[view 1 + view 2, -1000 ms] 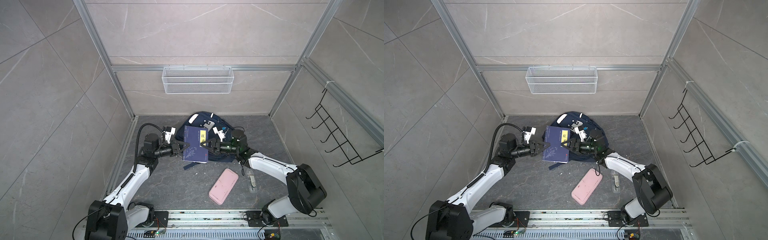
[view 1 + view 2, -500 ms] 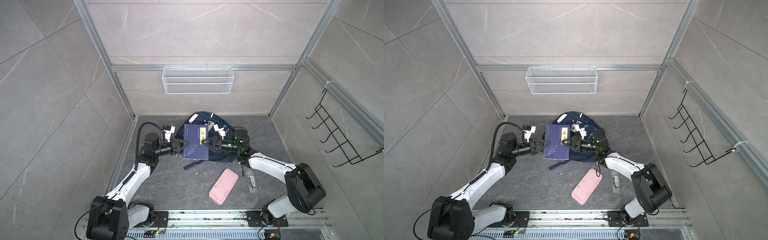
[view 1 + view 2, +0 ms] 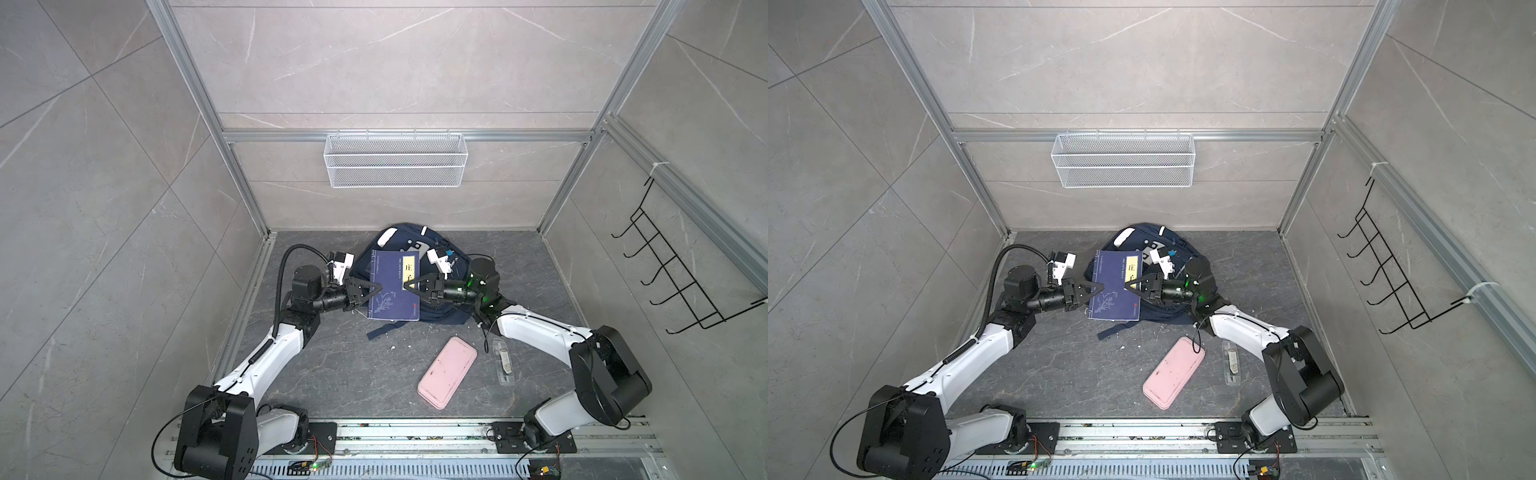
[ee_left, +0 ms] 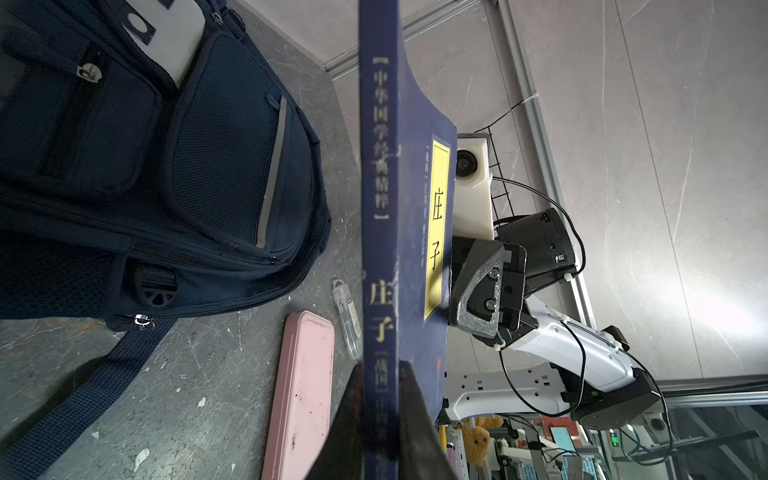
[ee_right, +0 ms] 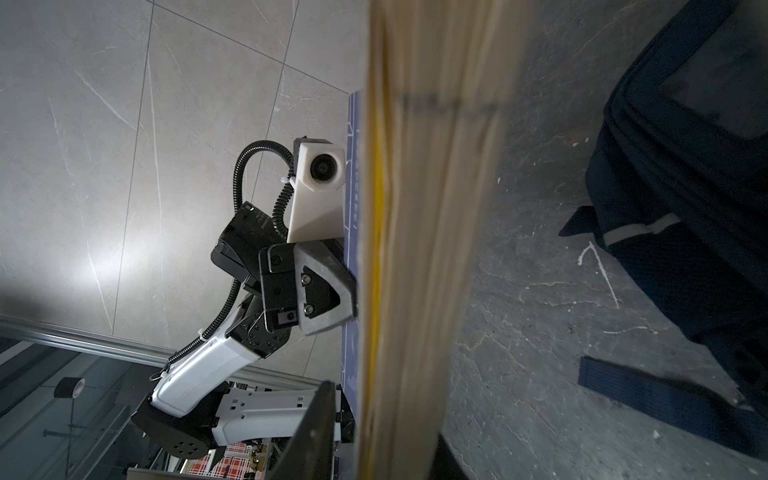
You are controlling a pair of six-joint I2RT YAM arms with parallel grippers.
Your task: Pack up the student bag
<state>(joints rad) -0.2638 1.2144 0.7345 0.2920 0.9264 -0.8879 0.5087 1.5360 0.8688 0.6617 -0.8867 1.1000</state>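
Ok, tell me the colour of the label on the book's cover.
Yellow label with black characters; clearest in the left wrist view.

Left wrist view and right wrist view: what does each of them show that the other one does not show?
Only the left wrist view shows the flat pink oblong case, the small clear plastic tube, the gold-lettered spine of the navy-blue paperback book pinched between the left fingers, and the right fingers at its far edge. Only the right wrist view shows the book's cream page edge, blurred, with the left fingers at the spine side. Both share the book, the large navy-blue fabric backpack and the dark grey floor.
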